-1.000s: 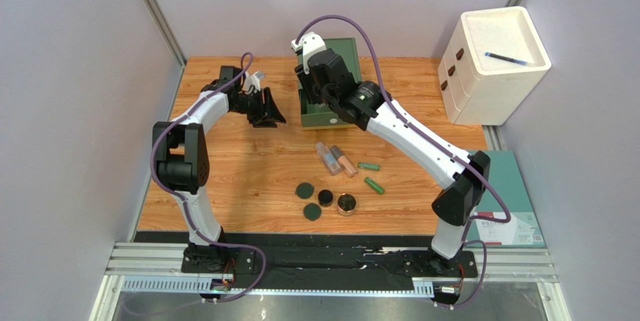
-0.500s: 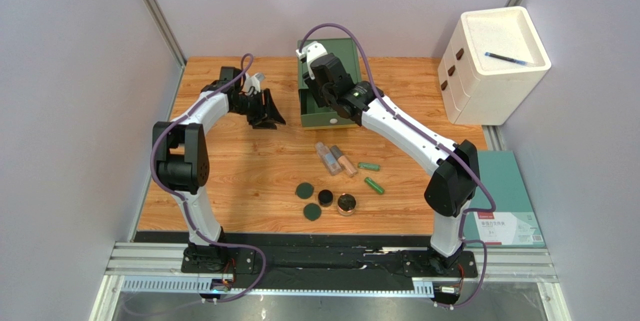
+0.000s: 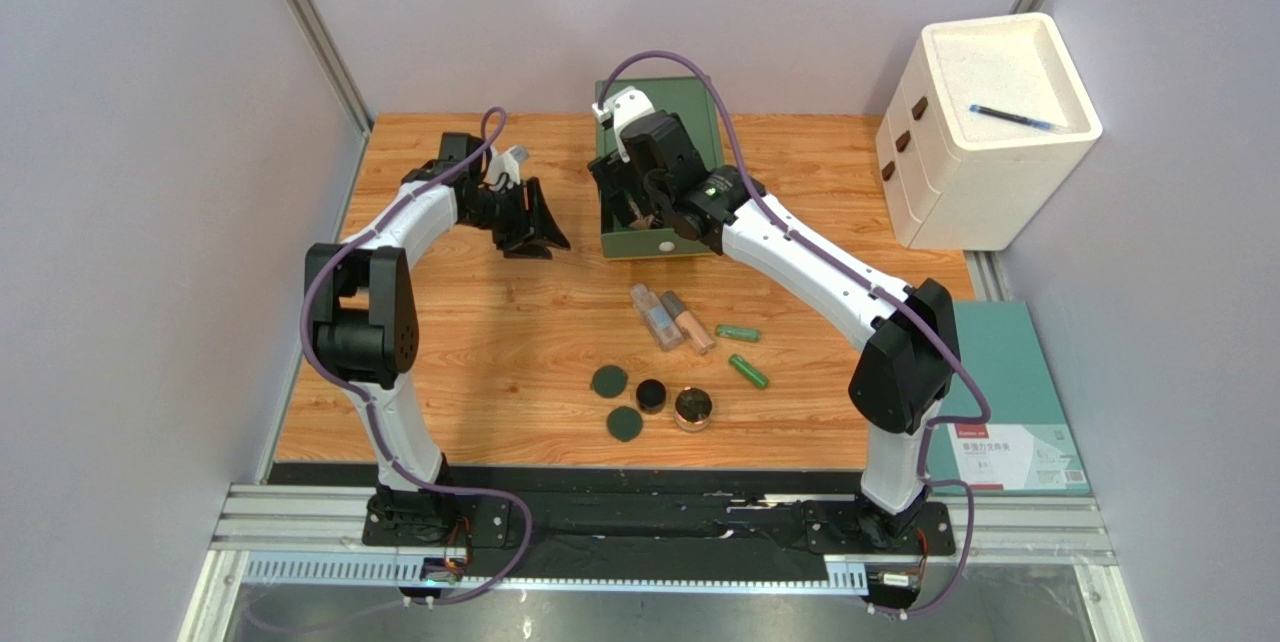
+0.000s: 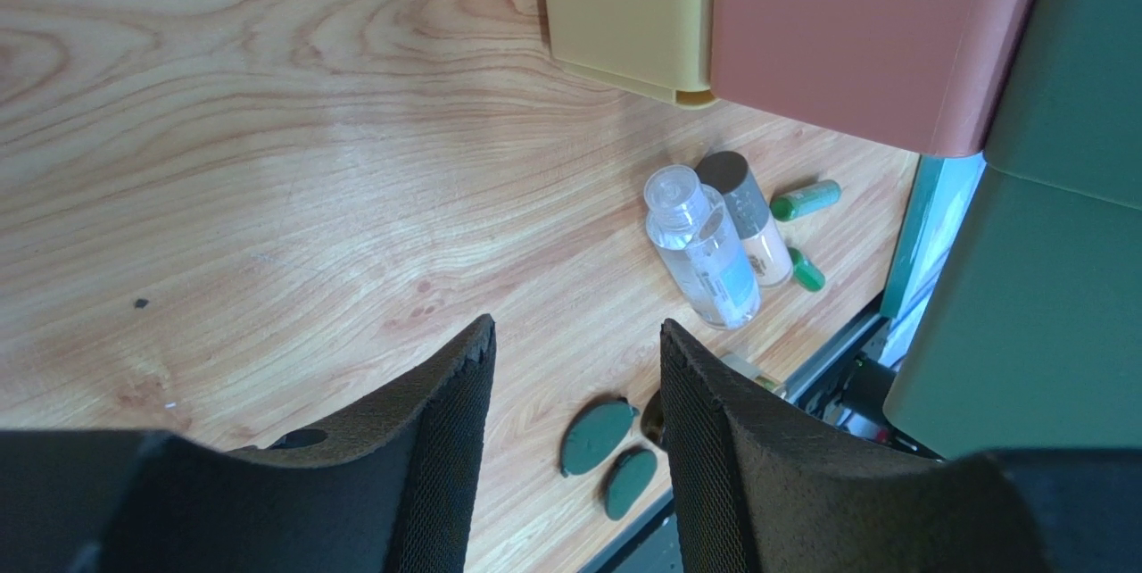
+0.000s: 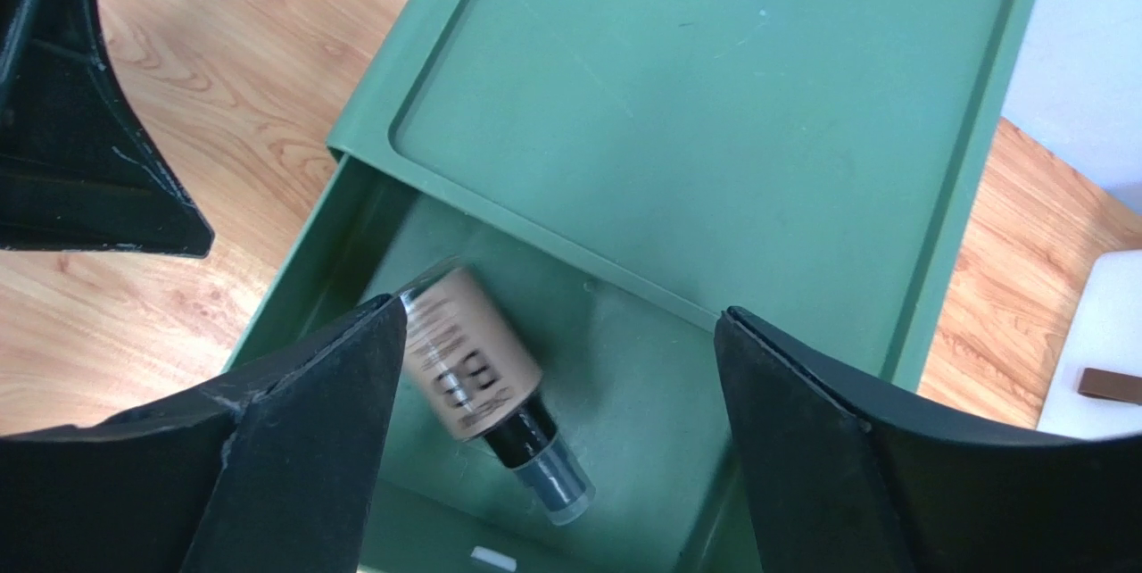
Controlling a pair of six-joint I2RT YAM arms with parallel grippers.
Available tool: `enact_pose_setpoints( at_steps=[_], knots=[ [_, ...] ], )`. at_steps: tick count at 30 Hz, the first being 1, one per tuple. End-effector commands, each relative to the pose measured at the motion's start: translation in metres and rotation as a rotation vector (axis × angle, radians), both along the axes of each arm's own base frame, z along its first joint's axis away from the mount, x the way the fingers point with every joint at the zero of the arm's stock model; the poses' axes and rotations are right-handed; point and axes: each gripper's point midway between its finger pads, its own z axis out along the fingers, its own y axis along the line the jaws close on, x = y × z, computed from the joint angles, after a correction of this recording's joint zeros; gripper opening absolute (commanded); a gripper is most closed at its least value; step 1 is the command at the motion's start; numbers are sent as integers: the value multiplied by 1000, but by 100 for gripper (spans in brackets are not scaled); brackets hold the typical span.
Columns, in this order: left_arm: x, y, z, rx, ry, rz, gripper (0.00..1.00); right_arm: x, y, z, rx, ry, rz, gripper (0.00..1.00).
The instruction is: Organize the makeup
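The right gripper (image 5: 559, 319) hangs with its jaws spread wide and nothing between them, directly above the pulled-out green drawer (image 5: 630, 413). Below the gap, nearer the left-hand finger in the wrist view, a beige bottle (image 5: 463, 359) with a dark neck and a grey-black cap is falling toward the drawer floor. It is apart from both fingers and angled across the drawer. Its outline is blurred, and the dark print on it is probably a label, though it cannot be read.

The left gripper (image 4: 577, 330) is also parted and empty, low over the worktop (image 3: 451, 357) to the left of the drawer box.

The other makeup lies on the worktop nearer the arm bases: a clear tube (image 4: 704, 259) touching a beige tube (image 4: 751, 218), two green tubes (image 4: 804, 200) just beyond them, and two dark green discs (image 3: 609, 381), a black jar (image 3: 651, 396) and a gold-rimmed compact (image 3: 693, 408) clustered close together.
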Motion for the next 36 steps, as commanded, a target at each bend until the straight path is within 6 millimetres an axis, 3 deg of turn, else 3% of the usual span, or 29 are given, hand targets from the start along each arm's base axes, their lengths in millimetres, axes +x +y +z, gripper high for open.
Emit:
enact_pose_setpoints(
  at_steps=[1,9,11,13,14,15,17,18,20,21,24,26,31,36],
  knots=[
    [12,4,39,11,-117,17,55,6,-5,58,73,-132,-29,88],
    [3,1,34,-12,-75,32,55,8,-18,91,217,-130,-7,86],
    [1,1,32,-14,-64,32,55,-3,-18,95,241,-106,28,87],
    [2,0,34,-18,-63,35,55,-15,-18,87,249,-60,52,88],
    [2,0,34,-22,-61,34,55,-24,-22,94,262,-63,63,88],
    [3,-1,35,-28,-61,34,55,-32,-24,79,267,-19,59,88],
    [7,-3,36,-43,-57,30,55,-50,-27,78,316,15,76,88],
    [10,-4,40,-49,-63,31,55,-59,-30,57,305,64,77,93],
    [12,-6,37,-57,-53,25,55,-76,-34,50,338,100,83,99],
    [14,-7,40,-62,-58,25,55,-86,-39,28,317,146,76,99],
    [16,-8,36,-64,-50,21,55,-108,-48,16,328,180,71,99],
    [16,-8,36,-59,-45,22,55,-121,-53,-3,311,208,70,99],
    [9,-7,44,-62,-54,37,55,-144,-68,-13,298,238,41,99],
    [-1,-7,50,-69,-54,41,55,-159,-78,-46,289,290,11,94]
  ],
)
